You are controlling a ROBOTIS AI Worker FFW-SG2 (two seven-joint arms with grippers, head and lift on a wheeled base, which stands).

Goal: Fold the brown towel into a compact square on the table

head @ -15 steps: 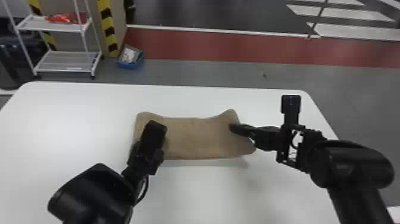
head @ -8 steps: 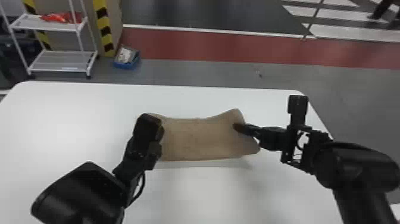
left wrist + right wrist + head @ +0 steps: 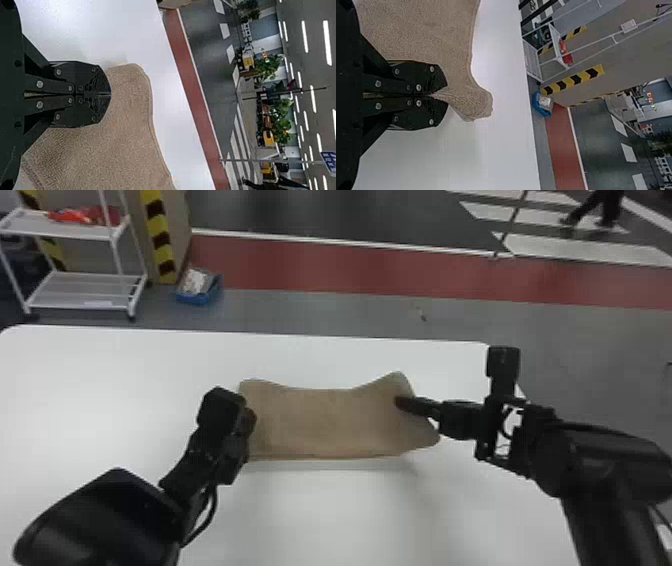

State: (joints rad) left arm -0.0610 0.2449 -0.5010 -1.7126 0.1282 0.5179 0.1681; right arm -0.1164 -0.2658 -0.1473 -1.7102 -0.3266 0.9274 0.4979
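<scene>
In the head view, the brown terry-cloth towel [image 3: 325,425] forms an oblong on the white table [image 3: 125,390], its long axis running left to right, roughly along the far edge; its far right corner points away from the robot. Compared with earlier, the towel and the black right gripper [image 3: 398,402] are nearer the table's right edge, while the black left gripper [image 3: 250,421] has moved toward the towel's left end, uncovering more cloth.

In the left wrist view, the left gripper [image 3: 110,94] has its jaws together over the towel; I cannot tell whether they pinch cloth.

In the right wrist view, the right gripper [image 3: 438,95] has its jaws closed on gathered towel near one corner.
</scene>
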